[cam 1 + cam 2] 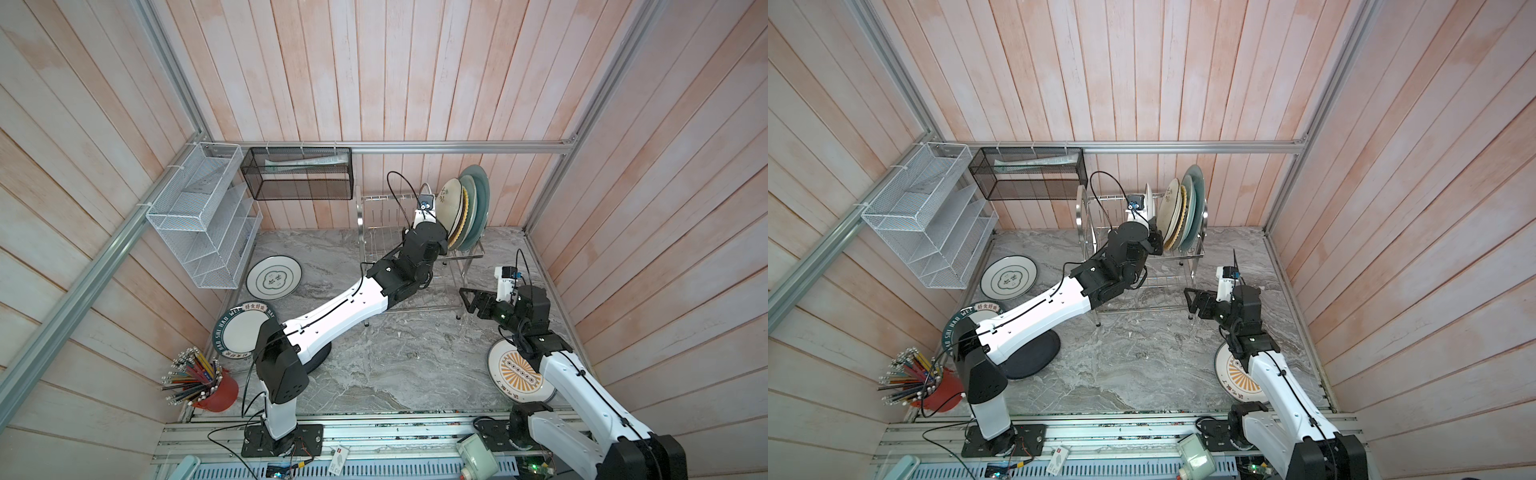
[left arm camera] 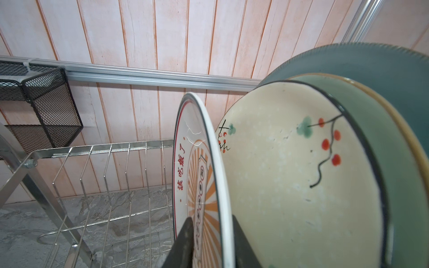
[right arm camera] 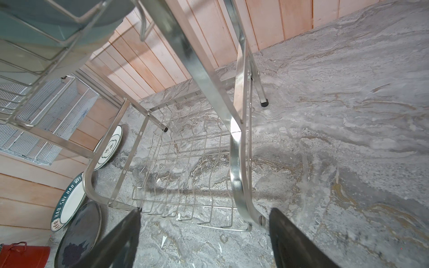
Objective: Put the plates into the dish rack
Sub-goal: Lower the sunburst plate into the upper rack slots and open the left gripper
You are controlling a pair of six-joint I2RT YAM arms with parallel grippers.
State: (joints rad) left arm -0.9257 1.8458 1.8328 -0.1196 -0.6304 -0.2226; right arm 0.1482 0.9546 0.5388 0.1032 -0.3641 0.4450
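A: What's the room like?
B: Pinkish-white plank walls on 3 sides, aluminium rail across the back. The grey marble-look bench is veined, w/ pale flecks.
A: And the rack?
B: The shiny two-tier steel wire dish rack stands at the back of the bench on black-capped feet. Top tier, right end: grey-blue round plate, pale green plate, yellow woven-look plate and cream floral plate, all on edge, leaning together.
A: Arms?
B: The left hand straddles the rim of a white plate w/ orange sunburst, upright in the top tier just beside the cream one. Clamped or let go, can't tell. The right hand is spread wide, nothing in it, low by the rack's right end.
A: Anything else?
B: Flat on the bench at left: green-ringed white plate, dark-rimmed lettered plate, black plate. A 2nd sunburst plate lies under the right arm. White mesh organiser & black mesh basket hang on the walls. Red pot of pencils sits front left.
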